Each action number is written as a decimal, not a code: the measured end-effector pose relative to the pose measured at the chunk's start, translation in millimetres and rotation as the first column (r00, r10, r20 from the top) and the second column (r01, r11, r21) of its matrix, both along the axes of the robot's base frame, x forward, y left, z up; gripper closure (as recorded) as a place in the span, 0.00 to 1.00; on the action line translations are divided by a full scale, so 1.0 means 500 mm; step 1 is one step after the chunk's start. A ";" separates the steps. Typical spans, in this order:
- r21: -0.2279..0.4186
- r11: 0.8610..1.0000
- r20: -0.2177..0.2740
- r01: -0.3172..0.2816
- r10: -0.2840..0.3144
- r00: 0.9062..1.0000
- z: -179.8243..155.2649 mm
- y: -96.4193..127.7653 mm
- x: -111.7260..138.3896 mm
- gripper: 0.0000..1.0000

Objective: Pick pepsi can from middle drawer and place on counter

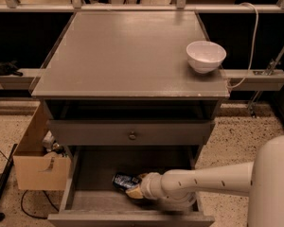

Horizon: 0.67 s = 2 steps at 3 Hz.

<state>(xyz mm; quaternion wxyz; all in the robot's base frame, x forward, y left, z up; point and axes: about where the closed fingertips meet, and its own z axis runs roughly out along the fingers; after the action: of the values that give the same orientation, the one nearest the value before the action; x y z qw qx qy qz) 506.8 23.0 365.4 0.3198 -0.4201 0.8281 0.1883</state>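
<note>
The pepsi can lies on its side on the floor of the open middle drawer, near its middle. It is blue with pale markings. My gripper reaches into the drawer from the right on a white arm and sits right at the can's near right end, partly covering it. The counter is the flat grey top of the cabinet, above the drawer.
A white bowl stands on the counter's right side near the edge. A shut drawer front with a round knob sits above the open drawer. A cardboard box stands on the floor left of the cabinet. A white cable hangs at the right.
</note>
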 end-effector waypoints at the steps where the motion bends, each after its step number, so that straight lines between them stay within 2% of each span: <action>1: -0.001 1.000 -0.005 0.003 -0.003 1.000 0.017 -0.009 0.000 1.00; 2: -0.007 1.000 -0.007 -0.005 0.005 1.000 0.053 -0.032 -0.002 1.00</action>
<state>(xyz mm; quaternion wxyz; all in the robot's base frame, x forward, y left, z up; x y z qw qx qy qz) 506.0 6.9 392.1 0.3149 -0.4225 0.8290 0.1876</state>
